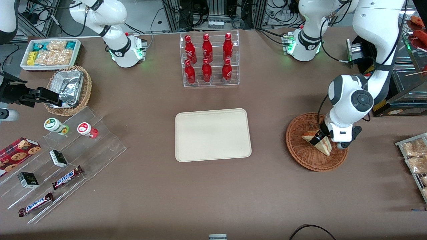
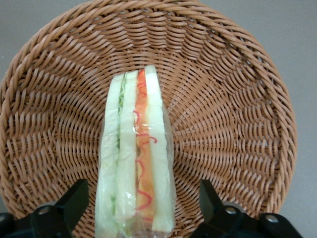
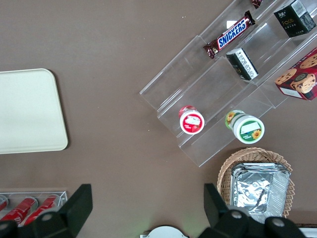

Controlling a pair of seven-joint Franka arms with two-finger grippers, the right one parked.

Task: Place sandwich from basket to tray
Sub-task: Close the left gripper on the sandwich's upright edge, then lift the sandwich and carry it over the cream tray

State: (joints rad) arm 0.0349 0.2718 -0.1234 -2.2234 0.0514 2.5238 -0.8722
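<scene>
The sandwich (image 1: 323, 144), a plastic-wrapped wedge of pale bread with red and green filling, lies in the reddish-brown wicker basket (image 1: 300, 148) toward the working arm's end of the table. My left gripper (image 1: 318, 137) is lowered into the basket, open, with one finger on each side of the sandwich. In the left wrist view the sandwich (image 2: 136, 158) sits between the black fingers (image 2: 74, 201), with small gaps on both sides, and the basket (image 2: 228, 99) weave surrounds it. The cream tray (image 1: 212, 135) lies flat at the table's middle, beside the basket, with nothing on it.
A clear rack of red bottles (image 1: 209, 60) stands farther from the front camera than the tray. Toward the parked arm's end are a foil-lined tan basket (image 1: 68, 88), a white box of snacks (image 1: 50, 53) and stepped acrylic shelves (image 1: 63, 160). Snack packets (image 1: 415, 156) lie near the basket.
</scene>
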